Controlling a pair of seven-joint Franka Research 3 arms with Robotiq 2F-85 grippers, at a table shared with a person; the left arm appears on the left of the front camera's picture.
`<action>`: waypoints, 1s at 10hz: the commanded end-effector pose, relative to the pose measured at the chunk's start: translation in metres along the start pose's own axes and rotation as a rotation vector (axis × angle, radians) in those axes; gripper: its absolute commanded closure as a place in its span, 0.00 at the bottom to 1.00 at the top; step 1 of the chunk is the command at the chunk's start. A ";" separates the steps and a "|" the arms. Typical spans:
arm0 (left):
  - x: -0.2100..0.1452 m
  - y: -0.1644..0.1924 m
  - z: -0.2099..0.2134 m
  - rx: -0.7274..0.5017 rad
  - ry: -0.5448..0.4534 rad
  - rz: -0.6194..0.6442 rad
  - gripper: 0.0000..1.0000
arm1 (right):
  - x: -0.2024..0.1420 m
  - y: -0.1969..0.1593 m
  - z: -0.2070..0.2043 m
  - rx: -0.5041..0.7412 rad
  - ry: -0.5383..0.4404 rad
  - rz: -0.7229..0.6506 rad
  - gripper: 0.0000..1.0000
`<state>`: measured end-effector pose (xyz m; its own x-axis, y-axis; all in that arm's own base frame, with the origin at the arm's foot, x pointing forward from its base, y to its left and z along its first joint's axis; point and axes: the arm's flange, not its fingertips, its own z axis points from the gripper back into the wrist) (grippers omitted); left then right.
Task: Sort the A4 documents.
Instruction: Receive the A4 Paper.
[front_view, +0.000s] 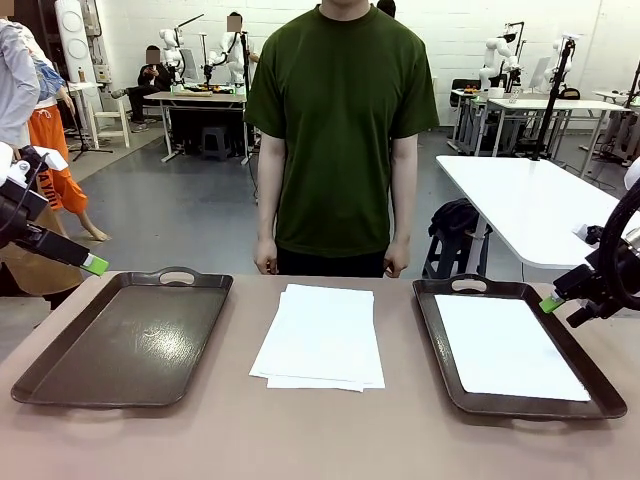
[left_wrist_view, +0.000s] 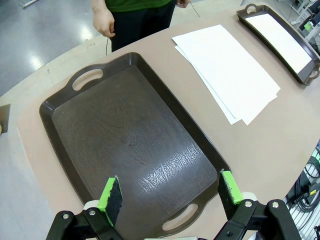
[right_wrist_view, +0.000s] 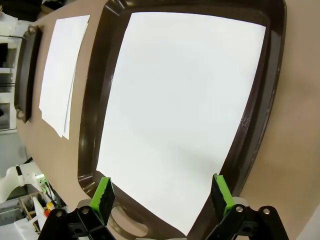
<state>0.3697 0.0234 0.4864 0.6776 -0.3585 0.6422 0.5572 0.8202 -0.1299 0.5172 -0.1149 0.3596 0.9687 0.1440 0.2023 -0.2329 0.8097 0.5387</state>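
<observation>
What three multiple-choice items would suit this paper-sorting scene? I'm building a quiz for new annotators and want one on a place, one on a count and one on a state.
1. Where does the loose stack of A4 documents lie?
A) on a chair
B) on the table, between the left tray and the right tray
C) on the floor

2. How many dark brown trays stand on the table?
A) four
B) three
C) two

3. How is the left gripper?
A) open, holding nothing
B) shut on a sheet
C) shut on a tray handle

Answers:
1 B: the stack rests on bare tabletop with a tray on either side.
2 C: one tray lies at each side of the stack, and no others.
3 A: in the left wrist view its jaws stand wide apart above the left tray, with nothing between them.
</observation>
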 end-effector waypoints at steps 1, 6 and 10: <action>-0.002 0.003 0.000 -0.013 -0.009 -0.004 0.00 | 0.000 0.000 0.000 -0.007 0.000 0.001 0.00; -0.002 0.003 0.000 -0.013 -0.009 -0.004 0.00 | 0.000 0.000 0.000 -0.007 0.000 0.001 0.00; -0.002 0.003 0.000 -0.013 -0.009 -0.004 0.00 | -0.037 0.058 0.078 -0.025 -0.239 0.401 0.00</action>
<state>0.3698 0.0234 0.4864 0.6777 -0.3585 0.6421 0.5570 0.8203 -0.1299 0.4917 -0.1204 0.4348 0.8452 0.2952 0.4455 -0.4819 0.7815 0.3963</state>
